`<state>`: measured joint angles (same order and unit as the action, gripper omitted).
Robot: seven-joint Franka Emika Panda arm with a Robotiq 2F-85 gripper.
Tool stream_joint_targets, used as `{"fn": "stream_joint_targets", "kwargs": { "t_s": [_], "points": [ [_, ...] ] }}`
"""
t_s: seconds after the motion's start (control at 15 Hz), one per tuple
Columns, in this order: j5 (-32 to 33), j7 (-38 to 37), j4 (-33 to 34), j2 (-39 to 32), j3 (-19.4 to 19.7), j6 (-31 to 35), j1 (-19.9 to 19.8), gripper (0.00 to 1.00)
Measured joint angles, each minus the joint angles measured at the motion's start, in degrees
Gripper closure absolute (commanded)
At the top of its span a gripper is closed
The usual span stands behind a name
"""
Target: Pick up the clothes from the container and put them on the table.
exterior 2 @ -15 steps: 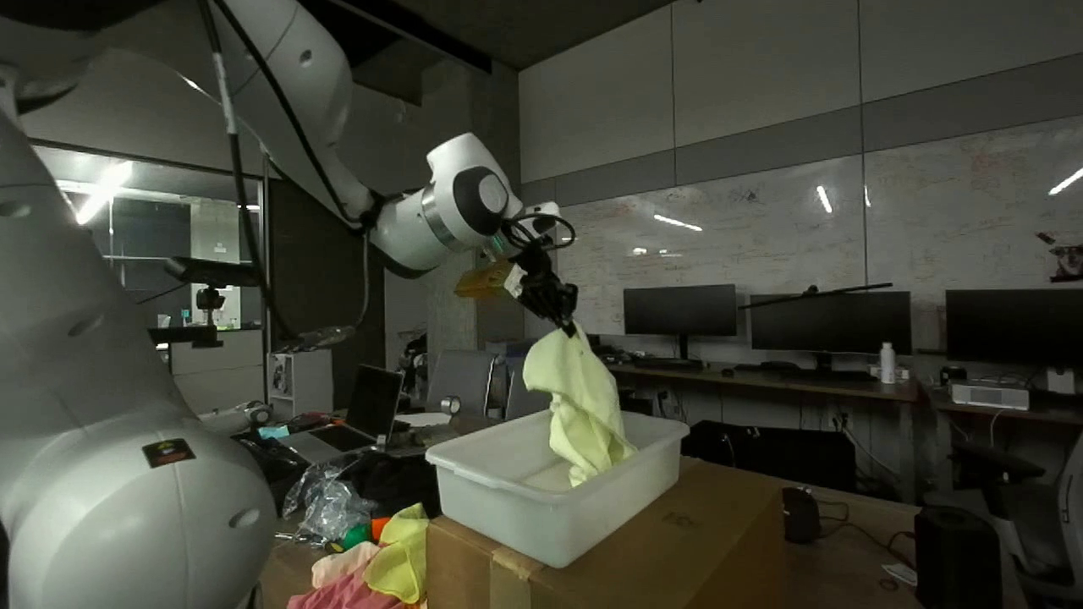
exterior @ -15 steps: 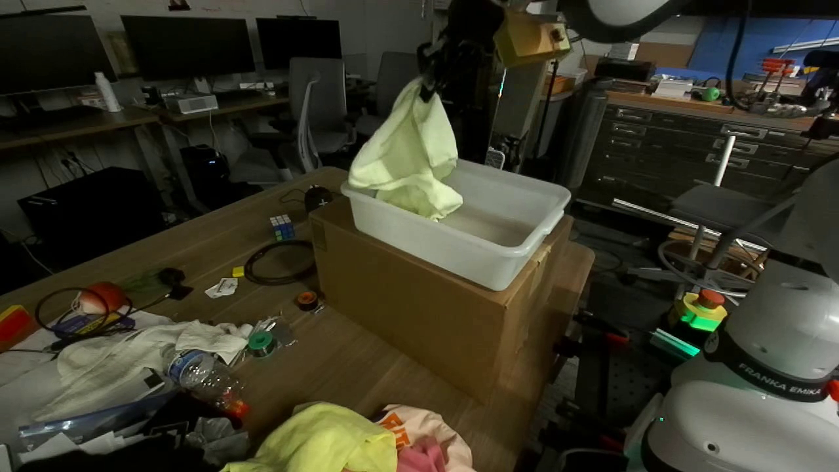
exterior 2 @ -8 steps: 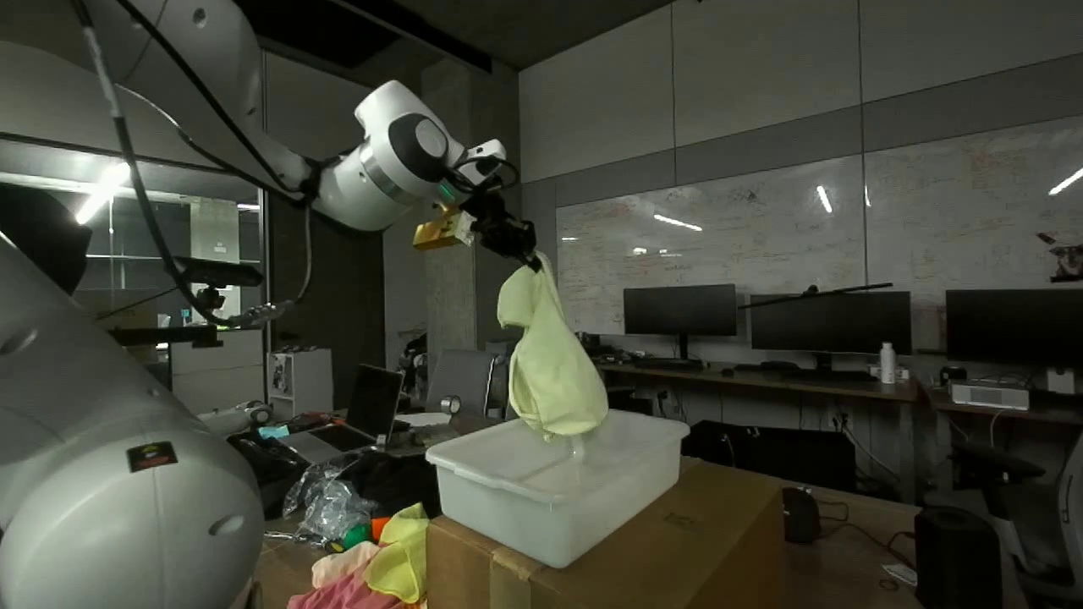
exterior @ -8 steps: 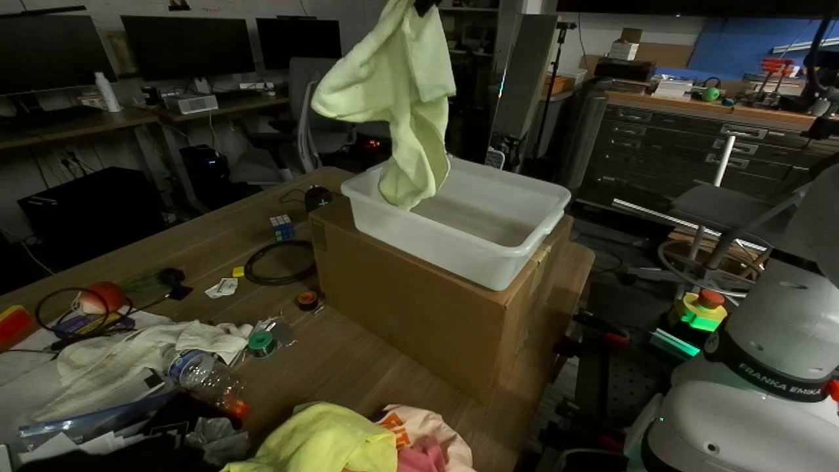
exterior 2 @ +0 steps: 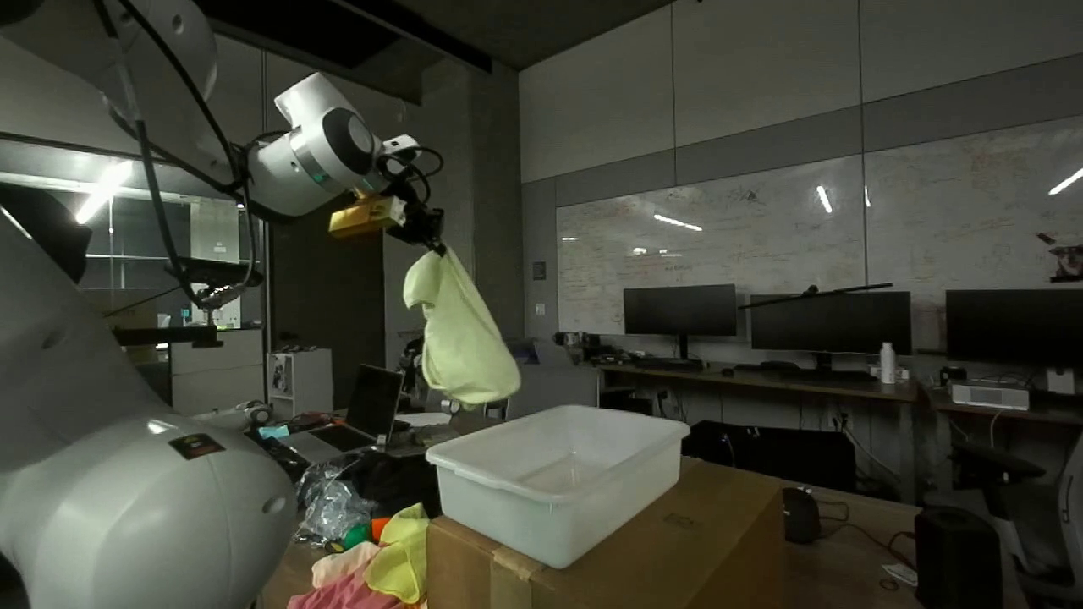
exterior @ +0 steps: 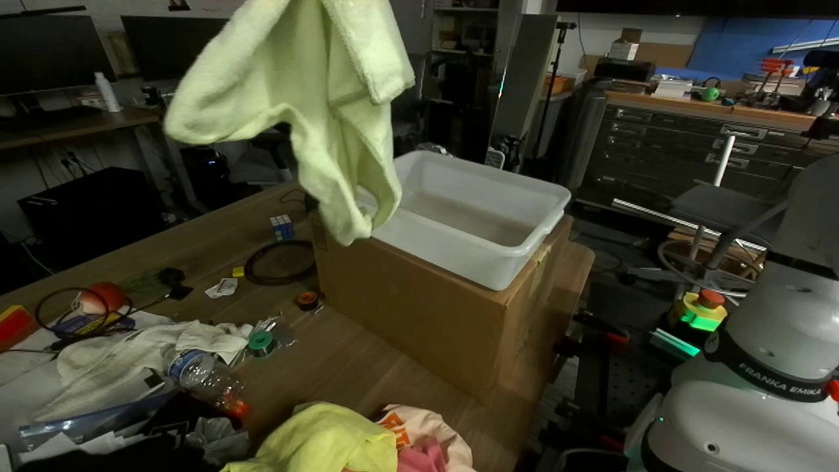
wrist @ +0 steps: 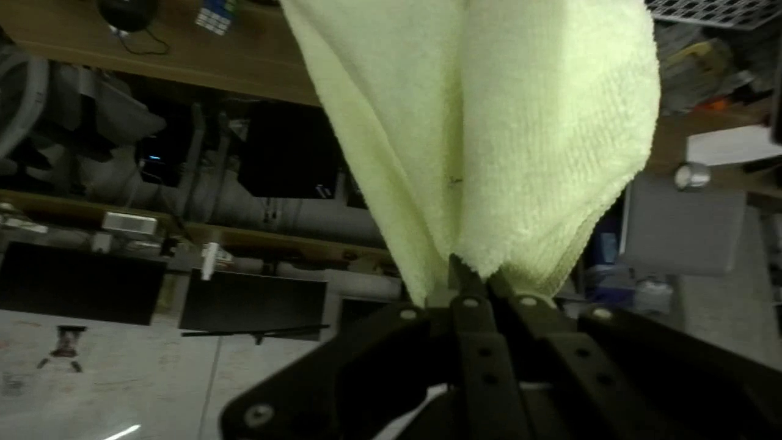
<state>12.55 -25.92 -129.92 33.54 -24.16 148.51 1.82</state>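
My gripper (exterior 2: pixel 440 247) is shut on a pale yellow-green cloth, seen also in the wrist view (wrist: pixel 479 278) with its fingertips pinching the cloth's edge. The cloth (exterior: pixel 328 98) hangs in loose folds high in the air; it also shows in an exterior view (exterior 2: pixel 465 347) above the white container's far left corner. The gripper is out of frame in an exterior view where the cloth fills the top. The white container (exterior: pixel 446 255) shows no cloth inside. A brighter yellow cloth (exterior: pixel 328 439) and pink and peach cloths (exterior: pixel 426 452) lie piled on the table (exterior: pixel 367 373).
The container stands on a cardboard box (exterior: pixel 413 308) on the table. A plastic bottle (exterior: pixel 203 377), a white cloth (exterior: pixel 137 354), a green spool (exterior: pixel 261 342), a coiled cable (exterior: pixel 278 262) and a puzzle cube (exterior: pixel 282 227) lie on the table. A laptop (exterior 2: pixel 372 406) stands behind.
The gripper has risen with the cloth, lifting it out of the container, and moved back towards the robot base. The cloth now hangs free. The container and the pile have not moved.
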Motion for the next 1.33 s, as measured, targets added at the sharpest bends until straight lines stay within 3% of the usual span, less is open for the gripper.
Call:
{"fn": "stream_joint_targets", "kwargs": {
  "t_s": [0.07, 0.13, 0.27, 0.47, 0.8, 1.07, 1.33],
  "points": [
    [-0.6, 1.7, 1.0, -1.1, -0.5, -0.3, 1.8, 0.99],
    [-1.0, 3.4, 1.8, -2.4, -0.7, -0.6, 3.4, 0.71],
    [-2.6, 7.8, 3.6, -5.4, -0.4, -1.9, 6.6, 0.64],
    [-4.1, 15.0, 6.3, -9.6, 1.1, -6.6, 10.2, 0.41],
    [-4.1, 20.6, 9.1, -12.8, 3.5, -14.5, 11.2, 0.04],
    [-0.8, 17.6, 9.8, -12.3, 4.5, -23.8, 8.6, 0.0],
    [1.6, 13.9, 9.7, -10.3, 5.7, -37.8, 6.0, 0.0]
  ]
}}
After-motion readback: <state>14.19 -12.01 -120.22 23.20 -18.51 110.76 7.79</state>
